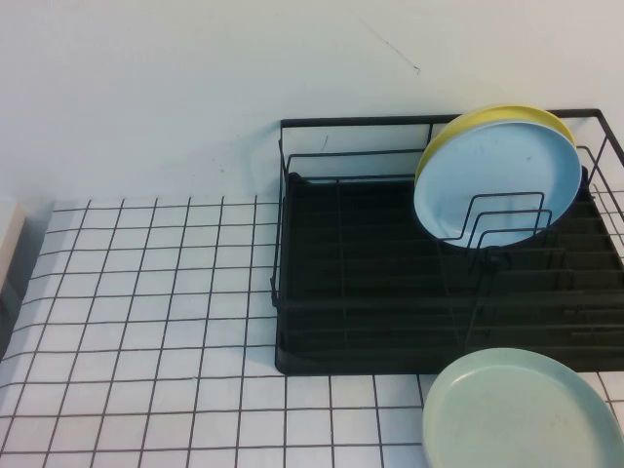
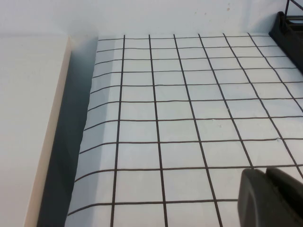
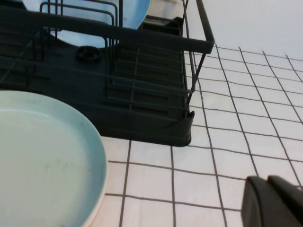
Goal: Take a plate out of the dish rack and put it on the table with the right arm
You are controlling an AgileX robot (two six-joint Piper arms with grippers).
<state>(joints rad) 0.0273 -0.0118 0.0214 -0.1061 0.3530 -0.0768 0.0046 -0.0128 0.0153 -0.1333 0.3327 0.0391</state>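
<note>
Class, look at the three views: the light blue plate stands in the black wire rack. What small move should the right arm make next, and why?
Probably raise the right pincer toward the round light blue plate. It leans upright among the dividers of the black wire dish rack, before a yellow plate. That pincer sits low over the white gridded table beside a pale green plate; the left pincer is parked apart.

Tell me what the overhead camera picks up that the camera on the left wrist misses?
Only the high view shows the light blue plate standing in the dish rack with a yellow plate behind it, and a pale green plate lying flat on the table in front of the rack.

Only the left wrist view shows the left tool, low over the tiles.

Both show the gridded table and the rack. The right tool appears only in its own wrist view.
</note>
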